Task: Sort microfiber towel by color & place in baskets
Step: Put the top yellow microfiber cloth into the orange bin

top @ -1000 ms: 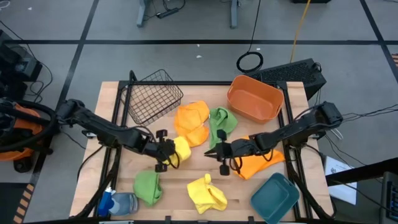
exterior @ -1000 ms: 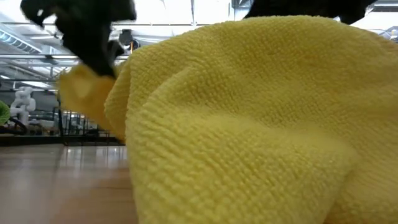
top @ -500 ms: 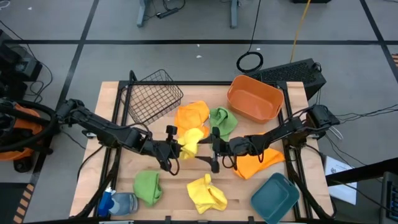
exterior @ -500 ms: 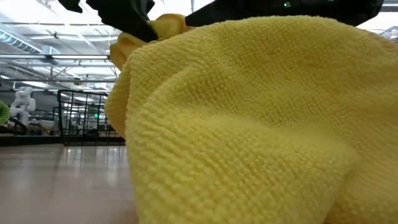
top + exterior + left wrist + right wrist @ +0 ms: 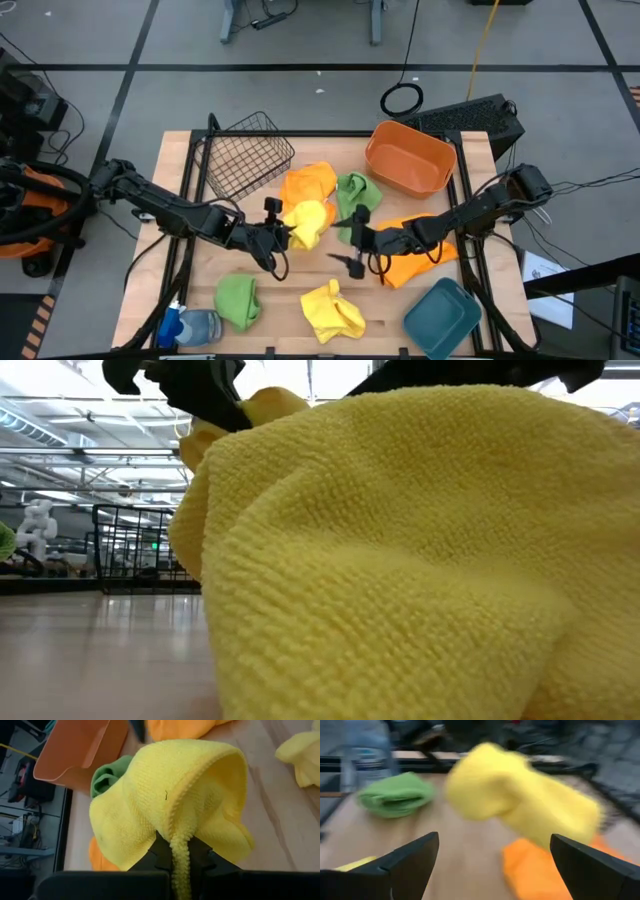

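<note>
My left gripper (image 5: 278, 236) is at mid-table, shut on a yellow towel (image 5: 308, 222), which also shows in the left wrist view (image 5: 170, 800). My right gripper (image 5: 354, 240) stands open just right of that towel, with nothing between its fingers (image 5: 495, 865). An orange towel (image 5: 310, 185) and a green one (image 5: 357, 195) lie behind them. A second orange towel (image 5: 415, 258) lies under the right arm. Another green towel (image 5: 238, 300) and another yellow one (image 5: 333, 310) lie near the front edge. The wire basket (image 5: 243, 155), orange basket (image 5: 410, 158) and teal basket (image 5: 445, 318) hold nothing. My left gripper pinches a rolled edge of the yellow towel (image 5: 180, 857) between its two fingers, coming at a slant from the table's left. The towel bunches out beyond the fingertips, raised off the table (image 5: 250, 405). Whether its far end rests on the orange towel, I cannot tell.
A blue-and-white bottle (image 5: 190, 325) lies at the front left corner. The near yellow towel (image 5: 400, 560) fills most of the low view. Bare wood shows between the grippers and the front towels.
My left gripper has lifted the yellow towel and carried it a little toward the table's right and far edge. My right gripper came up to that towel, opened wide, then drew back toward the right.
</note>
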`<state>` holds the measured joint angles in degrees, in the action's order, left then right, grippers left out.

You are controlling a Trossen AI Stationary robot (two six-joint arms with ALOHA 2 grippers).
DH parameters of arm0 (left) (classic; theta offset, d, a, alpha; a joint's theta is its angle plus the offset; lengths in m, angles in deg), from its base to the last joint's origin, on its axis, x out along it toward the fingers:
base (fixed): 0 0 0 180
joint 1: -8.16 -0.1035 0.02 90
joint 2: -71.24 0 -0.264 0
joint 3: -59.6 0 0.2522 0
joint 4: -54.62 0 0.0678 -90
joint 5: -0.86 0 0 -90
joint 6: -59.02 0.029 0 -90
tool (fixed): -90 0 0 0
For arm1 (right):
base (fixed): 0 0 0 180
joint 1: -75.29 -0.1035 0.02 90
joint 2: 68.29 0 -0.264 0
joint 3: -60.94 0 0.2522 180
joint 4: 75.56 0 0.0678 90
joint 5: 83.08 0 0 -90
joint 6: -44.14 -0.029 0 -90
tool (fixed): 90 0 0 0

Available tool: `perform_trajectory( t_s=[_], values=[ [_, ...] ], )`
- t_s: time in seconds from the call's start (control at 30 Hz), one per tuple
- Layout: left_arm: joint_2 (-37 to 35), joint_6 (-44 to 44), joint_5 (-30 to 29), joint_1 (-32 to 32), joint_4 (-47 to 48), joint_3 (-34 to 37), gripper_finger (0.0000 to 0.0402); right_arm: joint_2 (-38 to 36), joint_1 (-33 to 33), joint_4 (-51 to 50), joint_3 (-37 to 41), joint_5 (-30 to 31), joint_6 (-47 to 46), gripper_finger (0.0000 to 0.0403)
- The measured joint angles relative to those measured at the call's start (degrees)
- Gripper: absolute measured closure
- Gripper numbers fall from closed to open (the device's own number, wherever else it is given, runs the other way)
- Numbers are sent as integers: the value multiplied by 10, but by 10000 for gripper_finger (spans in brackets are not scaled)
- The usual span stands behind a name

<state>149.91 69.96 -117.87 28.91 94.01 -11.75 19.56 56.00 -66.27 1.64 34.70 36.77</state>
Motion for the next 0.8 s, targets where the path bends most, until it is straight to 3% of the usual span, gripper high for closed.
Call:
perform_trajectory(
  t_s=[0.1, 0.63, 0.8],
  values=[
    [0, 0, 2, 0, -3, 0, 385, 9, 10, 33, 0, 4, 4, 27],
    [5, 62, 28, 0, -75, 0, 385, 116, 63, 259, 0, -165, -31, 29],
    [15, 62, 31, -1, -84, 0, 381, 129, 66, 281, 0, -175, -40, 65]
  ],
)
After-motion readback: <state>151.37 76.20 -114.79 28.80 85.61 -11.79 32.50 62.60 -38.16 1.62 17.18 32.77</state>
